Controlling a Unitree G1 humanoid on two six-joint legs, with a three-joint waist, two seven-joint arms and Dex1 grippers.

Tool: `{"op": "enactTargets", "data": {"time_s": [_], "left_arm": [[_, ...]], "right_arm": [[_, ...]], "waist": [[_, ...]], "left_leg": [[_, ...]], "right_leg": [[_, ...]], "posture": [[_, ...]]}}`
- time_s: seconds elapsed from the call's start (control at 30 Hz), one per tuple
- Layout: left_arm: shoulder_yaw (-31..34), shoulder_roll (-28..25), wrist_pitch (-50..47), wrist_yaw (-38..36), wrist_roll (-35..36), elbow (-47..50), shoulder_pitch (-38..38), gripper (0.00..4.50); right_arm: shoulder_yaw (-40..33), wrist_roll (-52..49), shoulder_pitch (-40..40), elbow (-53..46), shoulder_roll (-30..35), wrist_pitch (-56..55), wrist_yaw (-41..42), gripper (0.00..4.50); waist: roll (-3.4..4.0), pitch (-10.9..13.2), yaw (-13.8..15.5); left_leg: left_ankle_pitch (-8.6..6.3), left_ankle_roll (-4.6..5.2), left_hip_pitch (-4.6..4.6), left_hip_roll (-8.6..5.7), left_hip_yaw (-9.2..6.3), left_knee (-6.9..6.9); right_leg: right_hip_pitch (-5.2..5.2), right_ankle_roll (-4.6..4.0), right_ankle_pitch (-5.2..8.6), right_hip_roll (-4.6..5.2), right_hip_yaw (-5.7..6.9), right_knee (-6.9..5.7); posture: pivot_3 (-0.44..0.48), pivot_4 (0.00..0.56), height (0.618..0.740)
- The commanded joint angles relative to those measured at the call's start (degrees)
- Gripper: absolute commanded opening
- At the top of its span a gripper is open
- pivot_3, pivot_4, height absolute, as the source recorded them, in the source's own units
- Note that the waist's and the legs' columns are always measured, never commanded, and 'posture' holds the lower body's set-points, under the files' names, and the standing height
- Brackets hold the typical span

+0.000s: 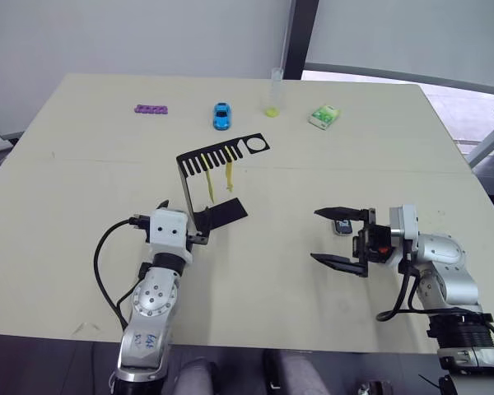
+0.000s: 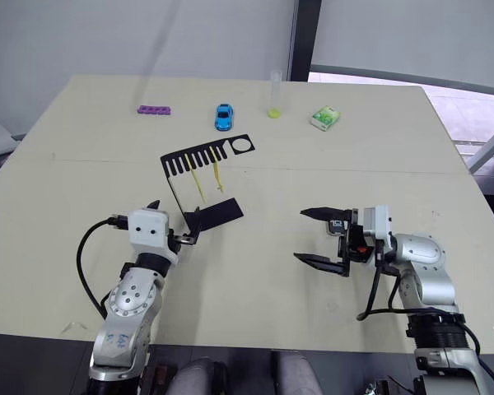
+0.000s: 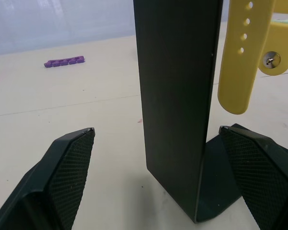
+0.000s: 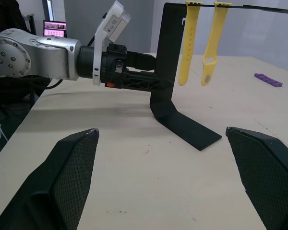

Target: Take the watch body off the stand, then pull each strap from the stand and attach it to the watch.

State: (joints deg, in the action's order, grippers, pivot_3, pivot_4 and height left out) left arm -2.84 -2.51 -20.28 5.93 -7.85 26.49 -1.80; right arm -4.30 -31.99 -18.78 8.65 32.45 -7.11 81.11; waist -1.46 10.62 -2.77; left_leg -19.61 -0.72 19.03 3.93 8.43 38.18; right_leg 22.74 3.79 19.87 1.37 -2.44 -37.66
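Observation:
The black stand stands mid-table, its slotted top plate pointing right. Two yellow straps hang from the slots; in the right wrist view they show as two strips. My left gripper is open, its fingers on either side of the stand's upright with a gap on each side. The watch body lies on the table beside the far finger of my right gripper, which is open and holds nothing.
Along the far side of the table lie a purple block strip, a blue toy car, a clear tube with a yellow tip and a green packet. A seam runs across the table behind the stand.

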Motion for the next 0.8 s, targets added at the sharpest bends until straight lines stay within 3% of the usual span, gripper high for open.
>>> {"op": "enactTargets", "data": {"time_s": [0.03, 0.57, 0.67, 0.8], "left_arm": [[1.3, 1.5, 1.4, 2.8, -1.3, 1.1, -1.3, 4.50], [2.2, 4.6, 2.4, 3.2, 0.1, -4.1, -7.5, 4.50], [1.7, 4.7, 2.5, 3.0, 0.1, -4.5, -7.7, 3.72], [1.3, 4.6, 2.7, 2.7, -0.1, -5.2, -8.6, 1.76]], "right_arm": [[-0.9, -0.2, 0.7, -0.3, -0.1, -1.7, 1.2, 4.49], [-1.1, 0.8, 3.5, -1.3, 0.3, -2.5, -0.5, 4.49], [-1.1, 0.9, 4.2, -2.8, 0.3, -1.8, -1.5, 4.50], [-0.7, 1.2, 5.2, -4.8, 0.4, -0.5, -2.9, 4.50]], "waist": [[0.00, 0.0, 0.0], [0.00, 0.0, 1.1], [0.00, 0.0, 1.1], [0.00, 0.0, 1.2]], "left_leg": [[0.00, 0.00, 0.00, 0.00, 0.00, 0.00], [0.00, 0.00, 0.00, 0.00, 0.02, 0.01], [0.00, -0.01, -0.01, 0.00, 0.02, 0.01], [0.00, -0.01, -0.01, 0.00, 0.02, 0.02]], "right_leg": [[0.00, 0.00, 0.00, 0.00, 0.00, 0.00], [0.01, 0.00, 0.00, 0.00, 0.01, -0.01], [0.01, 0.00, 0.00, 0.00, 0.01, -0.02], [0.01, 0.00, 0.00, 0.00, 0.01, -0.02]], "posture": [[0.000, 0.150, 0.740], [0.000, 0.150, 0.740], [0.000, 0.150, 0.740], [0.000, 0.150, 0.740]]}}
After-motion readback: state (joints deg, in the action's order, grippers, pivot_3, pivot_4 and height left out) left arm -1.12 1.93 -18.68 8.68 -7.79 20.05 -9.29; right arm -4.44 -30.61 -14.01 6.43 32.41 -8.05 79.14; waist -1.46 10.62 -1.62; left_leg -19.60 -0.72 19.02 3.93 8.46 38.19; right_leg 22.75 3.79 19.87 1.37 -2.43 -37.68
